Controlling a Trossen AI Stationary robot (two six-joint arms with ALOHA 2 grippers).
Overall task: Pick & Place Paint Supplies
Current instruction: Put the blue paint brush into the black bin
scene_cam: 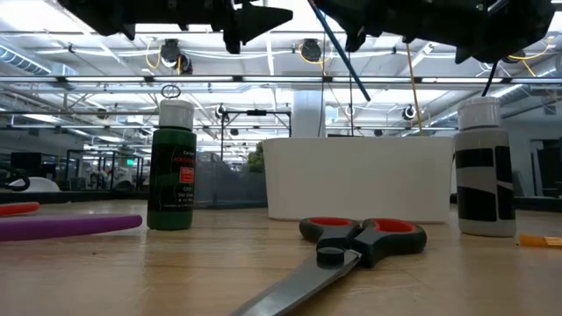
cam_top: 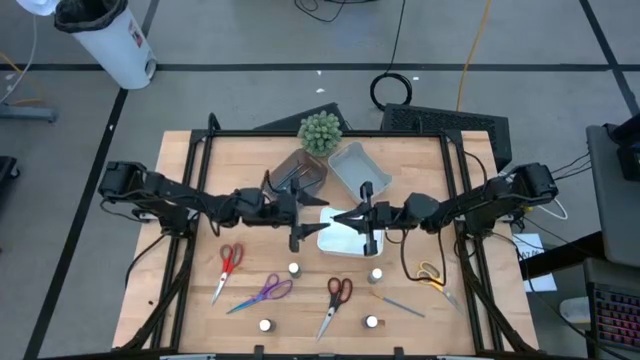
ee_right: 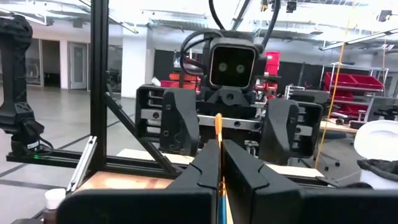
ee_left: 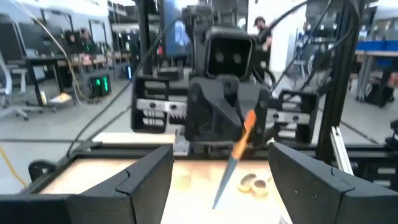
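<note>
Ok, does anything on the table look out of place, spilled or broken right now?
Nothing looks spilled or broken. The scissors and bottles lie scattered on the table. One oddity: the right end effector is shut on a brush in mid-air, facing the open left end effector.

A grey concrete floor [cam_top: 250,90] with dark seam lines surrounds the wooden bench [cam_top: 190,300]. A white bin [cam_top: 105,40] lined with a black bag stands at eleven o'clock, and a coiled black cable [cam_top: 392,88] lies on the floor at one o'clock. Beyond, a wide workshop shows ceiling strip lights [scene_cam: 105,39], white pillars [ee_right: 134,59] and red storage bins [ee_right: 351,81].
</note>
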